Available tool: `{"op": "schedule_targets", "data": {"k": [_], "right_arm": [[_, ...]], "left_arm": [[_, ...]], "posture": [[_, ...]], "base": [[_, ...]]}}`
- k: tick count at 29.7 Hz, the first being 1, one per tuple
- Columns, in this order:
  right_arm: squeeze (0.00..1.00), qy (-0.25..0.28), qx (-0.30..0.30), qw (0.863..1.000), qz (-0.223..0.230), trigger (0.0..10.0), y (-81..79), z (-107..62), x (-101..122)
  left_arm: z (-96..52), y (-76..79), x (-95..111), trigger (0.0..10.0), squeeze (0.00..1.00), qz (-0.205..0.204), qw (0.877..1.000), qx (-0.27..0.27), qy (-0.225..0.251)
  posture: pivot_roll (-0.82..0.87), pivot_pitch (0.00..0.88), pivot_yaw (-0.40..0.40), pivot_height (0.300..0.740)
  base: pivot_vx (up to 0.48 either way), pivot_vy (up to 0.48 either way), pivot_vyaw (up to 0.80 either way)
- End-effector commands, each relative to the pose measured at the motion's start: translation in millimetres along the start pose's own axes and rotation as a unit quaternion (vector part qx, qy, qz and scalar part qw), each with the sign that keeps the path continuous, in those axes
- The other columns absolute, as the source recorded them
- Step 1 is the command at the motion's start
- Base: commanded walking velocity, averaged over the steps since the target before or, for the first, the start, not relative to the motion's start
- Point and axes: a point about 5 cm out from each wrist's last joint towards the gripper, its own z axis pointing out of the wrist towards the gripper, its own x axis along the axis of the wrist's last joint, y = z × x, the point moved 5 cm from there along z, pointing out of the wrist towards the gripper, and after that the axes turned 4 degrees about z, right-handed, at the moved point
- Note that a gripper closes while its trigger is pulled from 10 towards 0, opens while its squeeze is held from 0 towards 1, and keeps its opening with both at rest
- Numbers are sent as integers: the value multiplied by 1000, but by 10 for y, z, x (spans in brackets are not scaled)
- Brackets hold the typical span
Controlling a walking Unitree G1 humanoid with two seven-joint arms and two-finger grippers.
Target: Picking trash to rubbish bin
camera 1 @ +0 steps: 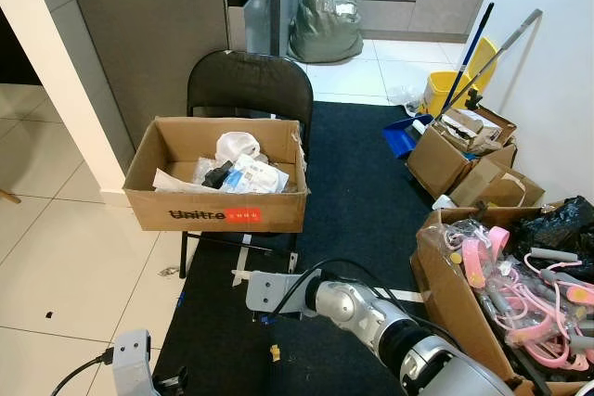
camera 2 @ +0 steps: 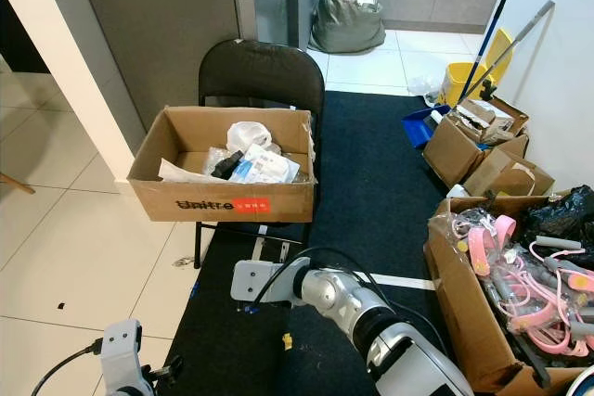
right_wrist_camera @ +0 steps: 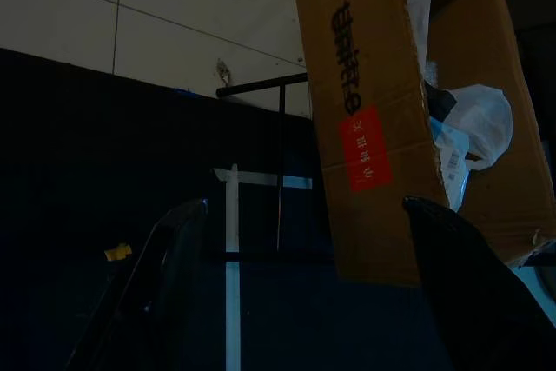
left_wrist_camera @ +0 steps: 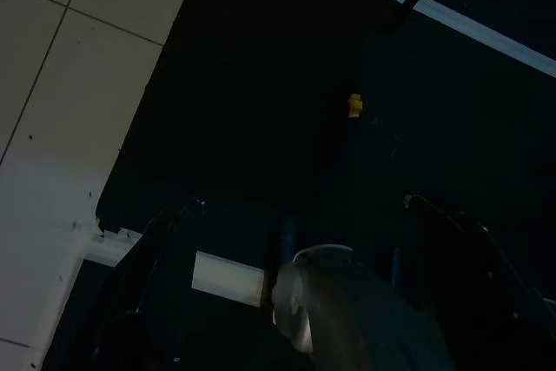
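Observation:
A cardboard box [camera 1: 223, 215] stands on the seat of a black folding chair [camera 1: 249, 81]. It holds trash: a white plastic bag [camera 1: 237, 146] and crumpled packaging [camera 1: 255, 175]. A small yellow scrap [camera 1: 275, 351] lies on the dark carpet [camera 1: 362, 192] in front of the chair. My right arm [camera 1: 357, 311] reaches low toward the chair's legs. My right gripper [right_wrist_camera: 304, 204] is open with nothing between its fingers, facing the box's front and the yellow scrap [right_wrist_camera: 118, 252]. My left gripper [left_wrist_camera: 302, 202] hangs low at my left, open over the carpet, with the scrap [left_wrist_camera: 354, 105] beyond it.
Open boxes [camera 1: 464, 159] line the right side, the nearest box [camera 1: 445, 294] full of pink items. A grey rubbish bag [camera 1: 325, 20] sits at the back, and a yellow mop bucket [camera 1: 445, 90] at the back right. White tape strips [camera 1: 243, 257] cross the carpet. Tiled floor [camera 1: 74, 275] lies to the left.

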Motion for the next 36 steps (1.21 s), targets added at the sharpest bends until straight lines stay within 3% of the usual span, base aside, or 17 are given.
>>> {"op": "schedule_targets", "data": {"k": [1, 36], "right_arm": [[0, 5, -2, 1000, 1, 10000, 30, -1, 17], [0, 7, -1, 1000, 2, 10000, 8, 0, 24]], "left_arm": [[-8, 7, -53, 10000, 0, -2, 1000, -1, -10], [-20, 10, -102, 10000, 0, 1, 1000, -2, -17]], "posture": [[55, 16, 15, 740], [55, 19, 21, 740]], "base": [[0, 0, 0], [0, 0, 0]]}}
